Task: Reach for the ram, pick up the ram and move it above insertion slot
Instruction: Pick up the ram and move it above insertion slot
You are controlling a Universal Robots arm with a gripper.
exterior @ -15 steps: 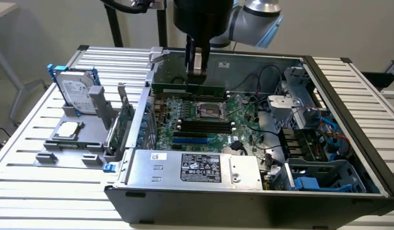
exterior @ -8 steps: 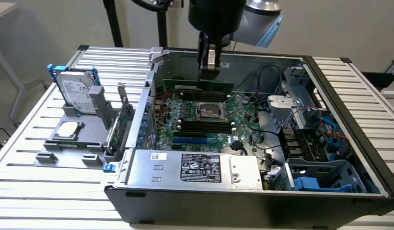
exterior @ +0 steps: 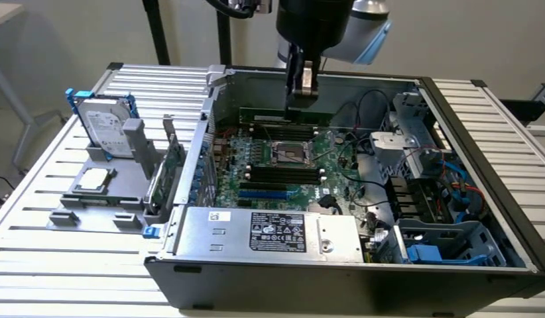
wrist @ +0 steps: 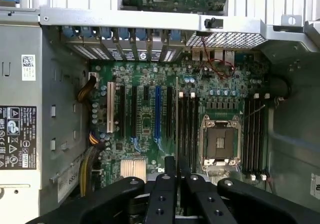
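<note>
My gripper hangs inside the open computer case, shut on the ram. The ram is a long green stick with dark chips, held level above the motherboard. In the exterior view it shows just above the far bank of black memory slots. The near bank of slots lies on the other side of the CPU socket. In the wrist view the two black fingers sit close together, above the bank of insertion slots. The second bank lies past the socket.
A grey power supply fills the case's near side. Loose cables and a metal drive cage stand at the exterior view's right. A green expansion card and a hard drive stand in a grey holder outside the case. A blue slot lies beside the black ones.
</note>
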